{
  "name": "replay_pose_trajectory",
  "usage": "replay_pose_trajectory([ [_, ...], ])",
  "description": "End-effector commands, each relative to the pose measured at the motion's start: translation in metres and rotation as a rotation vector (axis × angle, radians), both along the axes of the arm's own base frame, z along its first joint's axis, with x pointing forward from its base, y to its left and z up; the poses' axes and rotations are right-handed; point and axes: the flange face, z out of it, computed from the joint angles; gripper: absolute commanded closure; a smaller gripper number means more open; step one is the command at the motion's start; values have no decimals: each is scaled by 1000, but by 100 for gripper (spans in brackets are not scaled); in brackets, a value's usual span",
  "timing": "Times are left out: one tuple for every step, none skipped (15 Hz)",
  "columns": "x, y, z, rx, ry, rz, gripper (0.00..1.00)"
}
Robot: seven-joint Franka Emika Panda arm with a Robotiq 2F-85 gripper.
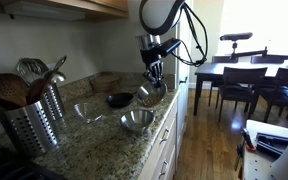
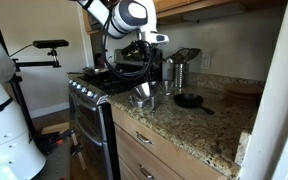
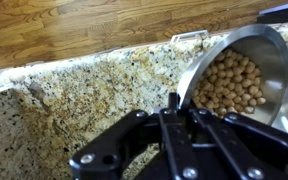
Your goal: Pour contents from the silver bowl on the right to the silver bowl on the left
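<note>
My gripper is shut on the rim of a silver bowl and holds it tilted just above the granite counter. In the wrist view the held bowl is full of tan chickpeas, with the gripper pinching its near rim. A second silver bowl stands empty on the counter, nearer the camera than the held one. The gripper and held bowl also show in an exterior view; the second bowl is clear there too.
A small clear bowl and a black frying pan sit beside the silver ones. A metal utensil holder with spoons stands at the counter's near end. A stove adjoins the counter. A dining table with chairs stands beyond.
</note>
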Motion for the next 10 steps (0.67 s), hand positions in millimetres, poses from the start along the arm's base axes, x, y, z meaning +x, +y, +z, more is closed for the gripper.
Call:
replay_pose_trajectory([
  [-8,21,12,-62,17,30,92],
  [-8,28,12,-72,22,45,92],
  [-8,34,12,-80,26,57,92],
  [-7,39,13,-96,30,68,92],
  [-7,45,15,-107,34,82,92],
  [-7,50,16,-118,37,94,92],
  [-6,54,18,-132,38,105,92],
  [-5,58,20,-144,42,116,92],
  [-4,62,22,-156,44,127,92],
  [-3,65,24,-169,46,138,92],
])
